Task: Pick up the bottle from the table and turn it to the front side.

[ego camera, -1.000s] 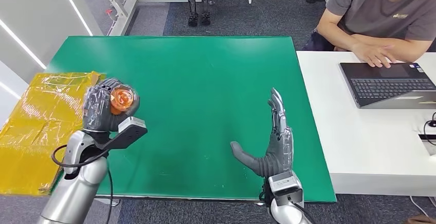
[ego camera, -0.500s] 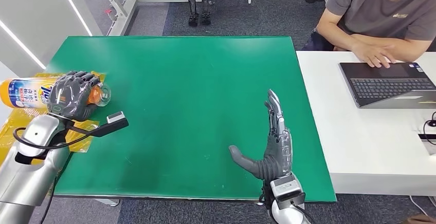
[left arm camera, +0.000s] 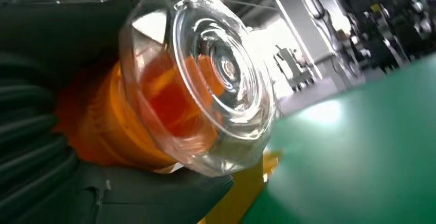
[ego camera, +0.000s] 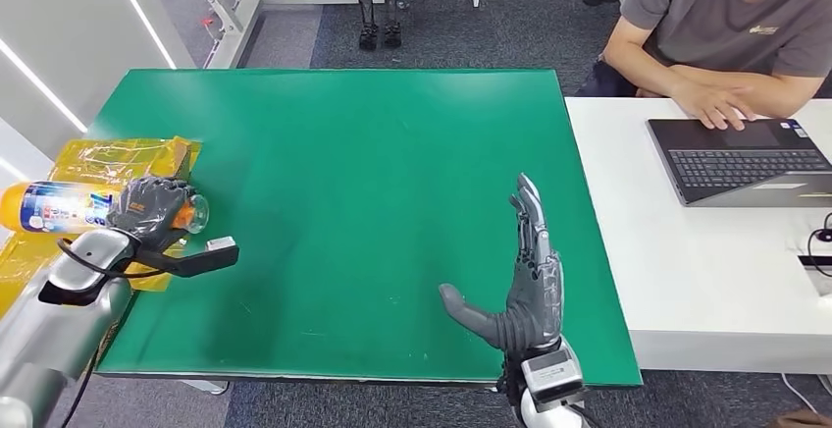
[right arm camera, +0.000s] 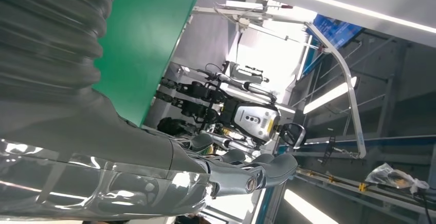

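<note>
My left hand (ego camera: 149, 210) grips an orange bottle (ego camera: 59, 206) with a blue and white label. It holds the bottle on its side over the left edge of the green table (ego camera: 363, 153), clear cap end toward the table's middle. The left wrist view shows the clear cap (left arm camera: 216, 80) and orange neck close up, with my dark fingers (left arm camera: 31, 131) wrapped around the bottle. My right hand (ego camera: 525, 276) stands open near the table's front right, fingers straight and pointing away from me, thumb out to the left, nothing in it. The right wrist view shows its fingers (right arm camera: 247, 175) stretched out.
Yellow plastic wrap (ego camera: 98, 168) lies at the table's left edge under the bottle. A white table (ego camera: 687, 271) to the right carries a laptop (ego camera: 746, 158); a seated person's hands (ego camera: 721, 104) rest by it. Metal frame legs (ego camera: 245, 16) stand beyond the far edge.
My left arm swung left and lowered; the bottle turned from cap-toward-camera to lying sideways over the table's left edge. The right hand barely moved.
</note>
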Controlling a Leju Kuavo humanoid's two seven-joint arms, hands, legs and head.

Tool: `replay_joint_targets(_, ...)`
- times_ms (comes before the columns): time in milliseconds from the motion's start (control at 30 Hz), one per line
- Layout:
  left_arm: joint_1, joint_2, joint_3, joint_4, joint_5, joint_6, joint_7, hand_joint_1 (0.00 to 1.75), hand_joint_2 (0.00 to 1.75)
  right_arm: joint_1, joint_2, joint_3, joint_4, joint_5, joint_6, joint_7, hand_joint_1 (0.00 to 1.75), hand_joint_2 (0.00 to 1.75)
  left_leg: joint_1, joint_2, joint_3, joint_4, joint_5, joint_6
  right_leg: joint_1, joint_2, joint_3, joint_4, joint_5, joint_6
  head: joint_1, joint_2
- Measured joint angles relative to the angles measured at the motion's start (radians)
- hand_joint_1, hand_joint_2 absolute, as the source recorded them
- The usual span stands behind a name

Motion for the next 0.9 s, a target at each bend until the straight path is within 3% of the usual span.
replay_joint_targets(233, -0.065, -0.012, -0.058, 0.172, -0.018, -0.021, -0.037, 1.75, 1.75, 0.006, 0.0, 0.006, -0.012, 0.009, -0.033, 0.0, 0.0, 1.75, 0.0, 0.0, 0.0, 0.0, 0.0, 0.0, 0.0, 0.0, 0.0, 0.0, 0.0, 0.0, 0.0, 0.0)
replay_joint_targets(433, -0.129, -0.062, -0.118, 0.314, -0.042, -0.073, -0.051, 1.75, 1.75, 0.005, -0.001, 0.023, -0.032, -0.001, -0.071, 0.0, 0.0, 1.75, 0.0, 0.0, 0.0, 0.0, 0.0, 0.0, 0.0, 0.0, 0.0, 0.0, 0.0, 0.0, 0.0, 0.0)
replay_joint_targets(767, -0.16, -0.118, -0.169, 0.413, -0.05, -0.078, -0.058, 1.74, 1.75, -0.008, -0.002, 0.038, -0.042, -0.012, -0.08, 0.0, 0.0, 1.75, 0.0, 0.0, 0.0, 0.0, 0.0, 0.0, 0.0, 0.0, 0.0, 0.0, 0.0, 0.0, 0.0, 0.0)
replay_joint_targets(800, -0.162, -0.122, -0.17, 0.417, -0.05, -0.076, -0.058, 1.64, 1.75, -0.008, -0.002, 0.038, -0.042, -0.012, -0.078, 0.0, 0.0, 1.75, 0.0, 0.0, 0.0, 0.0, 0.0, 0.0, 0.0, 0.0, 0.0, 0.0, 0.0, 0.0, 0.0, 0.0)
replay_joint_targets(900, -0.166, -0.132, -0.173, 0.425, -0.05, -0.07, -0.057, 0.55, 1.75, -0.009, -0.002, 0.04, -0.042, -0.012, -0.073, 0.0, 0.0, 1.75, 0.0, 0.0, 0.0, 0.0, 0.0, 0.0, 0.0, 0.0, 0.0, 0.0, 0.0, 0.0, 0.0, 0.0)
